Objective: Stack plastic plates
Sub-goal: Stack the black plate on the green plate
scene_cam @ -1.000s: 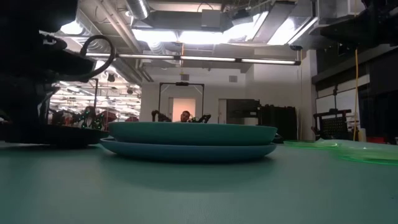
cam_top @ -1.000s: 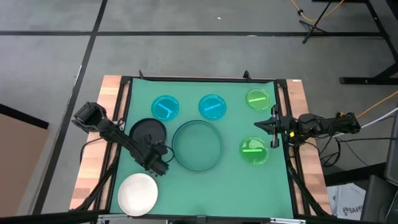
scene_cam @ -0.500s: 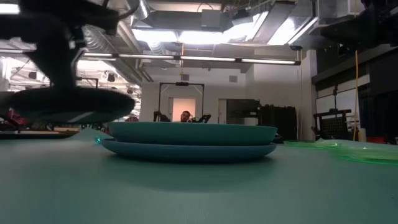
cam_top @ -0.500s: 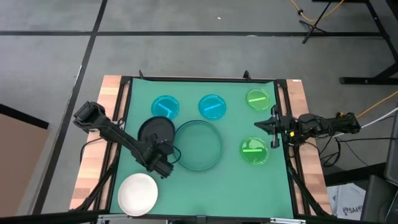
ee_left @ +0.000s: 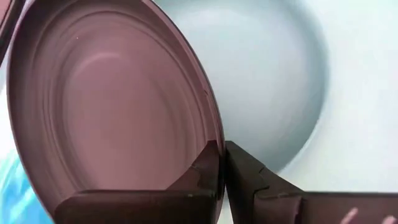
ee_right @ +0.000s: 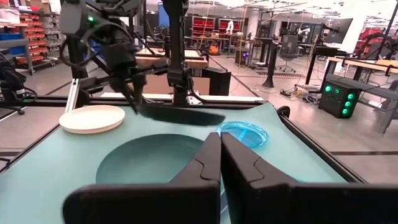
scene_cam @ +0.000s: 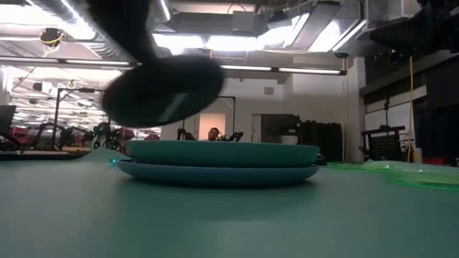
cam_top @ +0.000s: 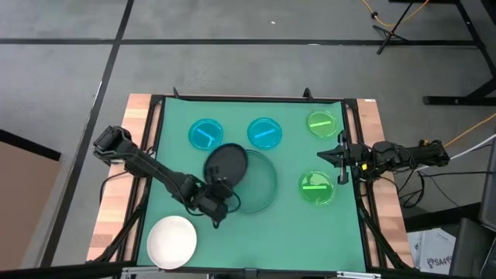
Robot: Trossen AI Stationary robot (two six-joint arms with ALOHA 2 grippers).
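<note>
The left end effector (cam_top: 218, 203) pinches the rim of the medium round black plastic plate (cam_top: 225, 164) and holds it in the air, tilted, above the left edge of the large round dark green plastic plate (cam_top: 252, 180). In the left wrist view one finger (ee_left: 249, 180) lies against the black plate's edge, with the pale bowl of the big plate beyond it. The low view shows the black plate clear of the stack: the dark green plate sits nested on the large round blue plastic plate (scene_cam: 215, 174), which rests on the green-covered desk (cam_top: 279, 232).

The medium round white plastic plate (cam_top: 171, 239) lies near the desk's front left corner. Two small round translucent cyan plastic plates (cam_top: 205, 133) (cam_top: 264, 132) lie side by side toward the back, apart from each other. One small round translucent green plastic plate (cam_top: 322, 122) lies at the back right, and another (cam_top: 318, 187) sits nearer the front, to the right of the stack.

The right end effector (cam_top: 341, 157) waits at the desk's right edge between the two green plates, its fingers (ee_right: 249, 171) pressed together and holding nothing.
</note>
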